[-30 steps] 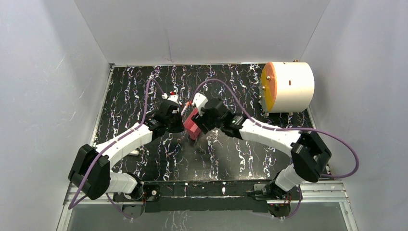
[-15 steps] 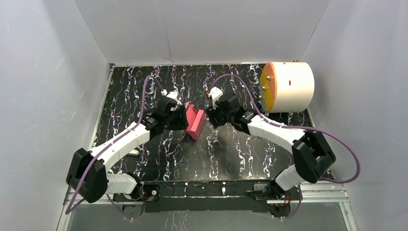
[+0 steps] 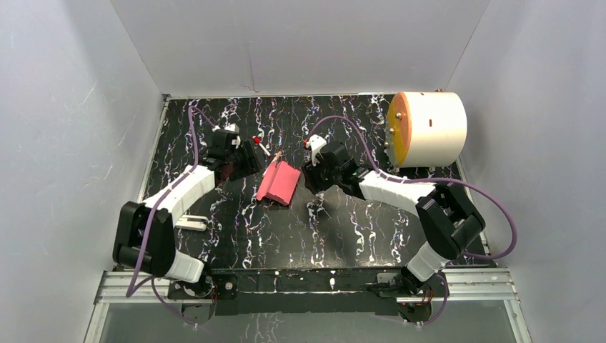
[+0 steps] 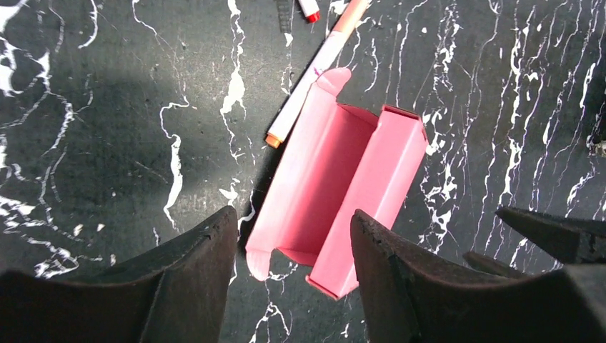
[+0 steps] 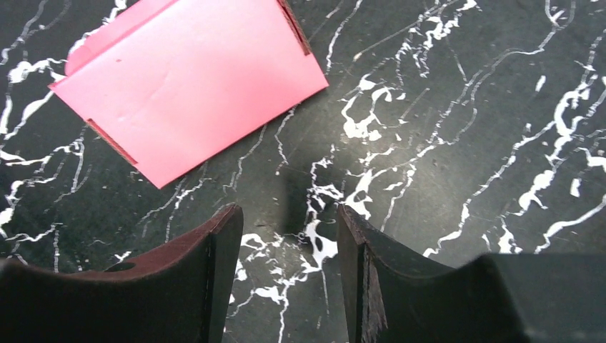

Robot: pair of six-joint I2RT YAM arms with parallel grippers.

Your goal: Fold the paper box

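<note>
While left fingers (image 4: 189, 286) and right fingers (image 5: 182, 286) wide apart, paper box (image 4: 318, 186) pink, half-folded, flat.

Paper box (image 3: 279, 183) no longer propped up on edge between the two grippers; it now lies flat on the table (image 3: 343, 229), a bit left of where it stood. Left gripper (image 3: 251, 161) has let go and pulled back a little to the left, jaws apart and empty, uncovering the red-capped pen (image 3: 261, 146). Right gripper (image 3: 310, 179) has backed off right, just clear of the box, jaws apart.
</note>
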